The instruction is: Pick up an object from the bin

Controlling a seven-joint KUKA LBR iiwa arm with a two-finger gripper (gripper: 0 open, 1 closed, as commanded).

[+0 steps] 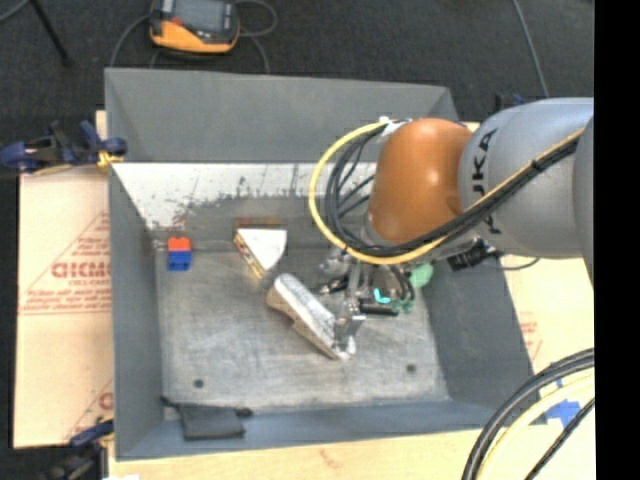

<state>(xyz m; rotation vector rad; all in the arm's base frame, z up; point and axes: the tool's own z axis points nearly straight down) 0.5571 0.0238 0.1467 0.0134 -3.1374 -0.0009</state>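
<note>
My gripper [347, 320] is low in the middle of the bin, right of centre, under the orange cover. Its tips touch the right end of a silvery, foil-like oblong packet [302, 310] that lies slanted on the bin floor. A green thing [418, 277] peeks out just right of the gripper, mostly hidden by the arm. A wedge-shaped block with a white face and brown edge [261, 248] lies a little up and left of the packet.
A small block, orange on top and blue below [179, 253], stands near the back left wall. A flat black piece [210, 423] lies in the front left corner. The arm covers the bin's right back part.
</note>
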